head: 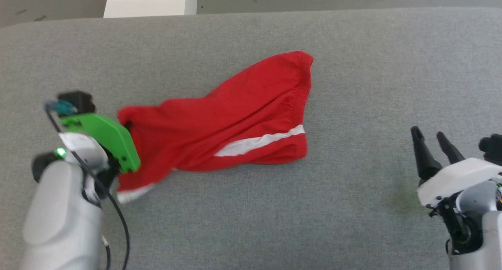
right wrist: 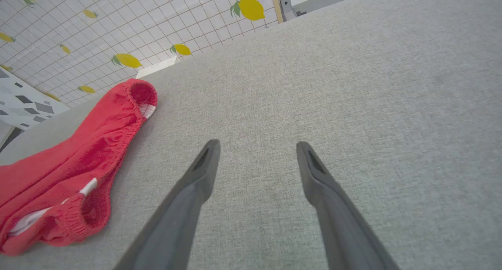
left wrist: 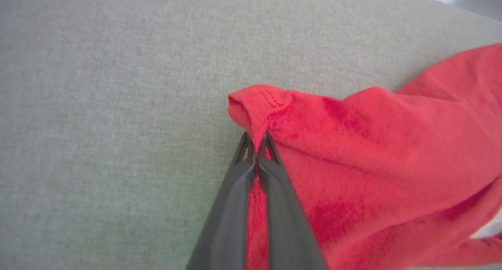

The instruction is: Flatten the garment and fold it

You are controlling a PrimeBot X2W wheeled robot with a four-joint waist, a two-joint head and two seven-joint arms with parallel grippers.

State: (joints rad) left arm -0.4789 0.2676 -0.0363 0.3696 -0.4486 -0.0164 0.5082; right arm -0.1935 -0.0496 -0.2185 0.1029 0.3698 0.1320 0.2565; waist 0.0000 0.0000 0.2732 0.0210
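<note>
garment cut off at right edge, left tool blurred

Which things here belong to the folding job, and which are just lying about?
Job:
- garment
- left jaws, shut on its edge
- right jaws, open, apart from it
- grey pad it lies on

Lying about:
- white block beyond the pad
- lemon-print tiles

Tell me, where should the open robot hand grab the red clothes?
Probably the gathered waistband at the right end of the garment, coming from the right, where the open right gripper hovers. That bunched edge is thick and easy to pinch, and the shut left gripper holds the opposite hem, so pulling apart should flatten it.
</note>
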